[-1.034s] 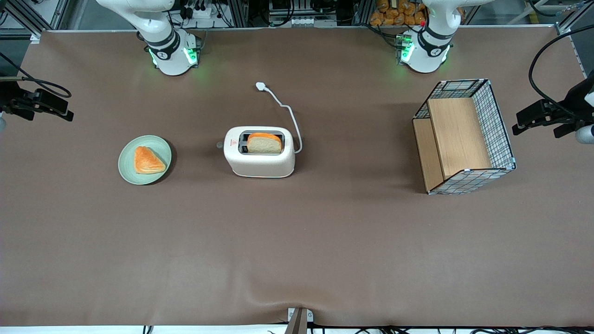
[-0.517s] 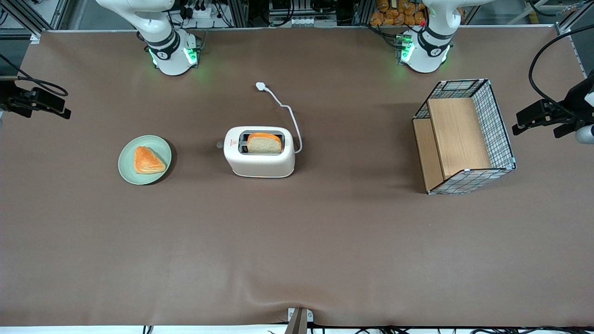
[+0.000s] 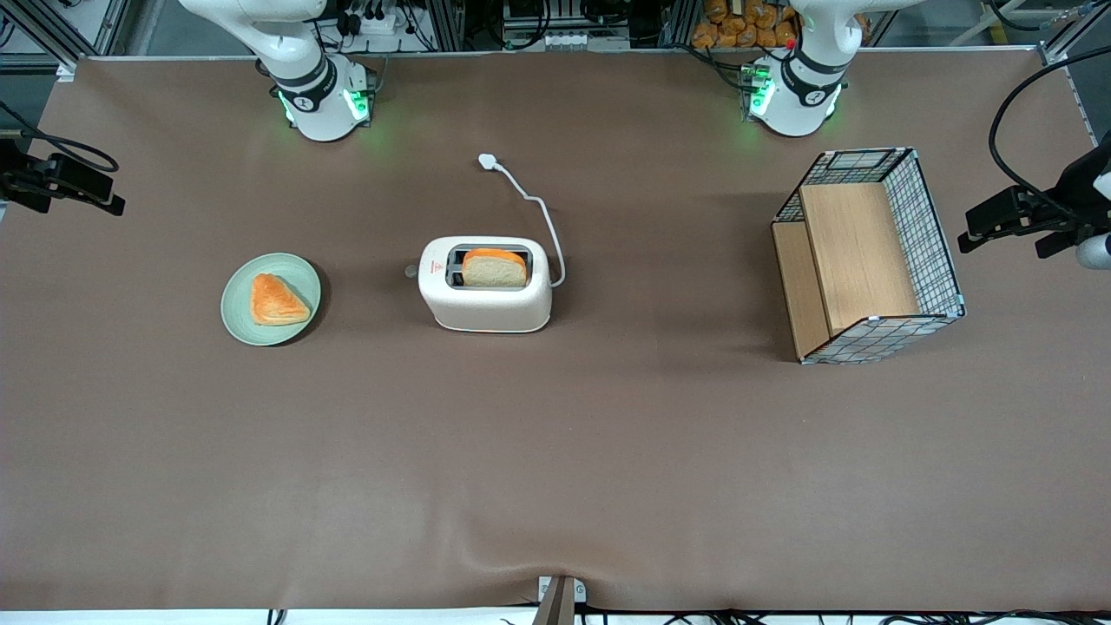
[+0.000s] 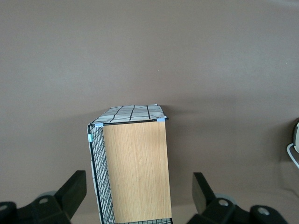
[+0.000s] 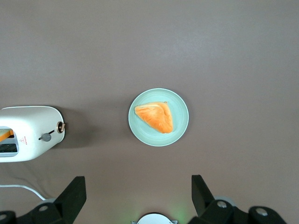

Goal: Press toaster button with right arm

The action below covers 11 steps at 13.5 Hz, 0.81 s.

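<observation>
Gripper: the right arm's gripper hangs high above the worktop at the working arm's end, well apart from the toaster; its fingers stand wide apart, holding nothing
Plate: a pale green plate with a triangular pastry on it sits between the gripper and the toaster
Toaster button: a small round grey knob juts from the narrow end that faces the plate; the wrist view shows it beside a small grey lever
Toaster: cream-white, mid-worktop, a bread slice upright in one slot, cord trailing off to a plug
Handling: the shell looks light and smooth, so a sideways push would likely slide it; a short, square press on the knob seems wiser than any grasp
Basket: a wire-mesh basket lies toward the parked arm's end
</observation>
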### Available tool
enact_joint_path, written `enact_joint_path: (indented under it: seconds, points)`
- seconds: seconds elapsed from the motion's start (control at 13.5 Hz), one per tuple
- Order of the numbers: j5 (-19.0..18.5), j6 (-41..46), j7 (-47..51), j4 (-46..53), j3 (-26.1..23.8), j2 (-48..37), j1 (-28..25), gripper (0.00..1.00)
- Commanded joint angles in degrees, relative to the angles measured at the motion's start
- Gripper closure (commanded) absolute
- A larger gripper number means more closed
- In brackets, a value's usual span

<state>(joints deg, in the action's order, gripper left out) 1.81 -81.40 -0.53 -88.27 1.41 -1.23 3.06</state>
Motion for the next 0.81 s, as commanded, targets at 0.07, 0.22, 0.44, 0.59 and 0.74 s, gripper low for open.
enact_joint_path:
  seconds: [0.07,0.22,0.44,0.59,0.74]
  points:
    - [-1.0,1.0,0.4,0.5,0.6,-0.6,-0.9,0.00]
    - [-1.0,1.2,0.4,0.5,0.6,-0.6,-0.9,0.00]
    - [-1.0,1.4,0.5,0.5,0.6,-0.6,-0.9,0.00]
    - [-1.0,1.4,0.5,0.5,0.6,-0.7,-0.9,0.00]
    - [-0.8,1.5,0.5,0.4,0.5,-0.6,-0.8,0.00]
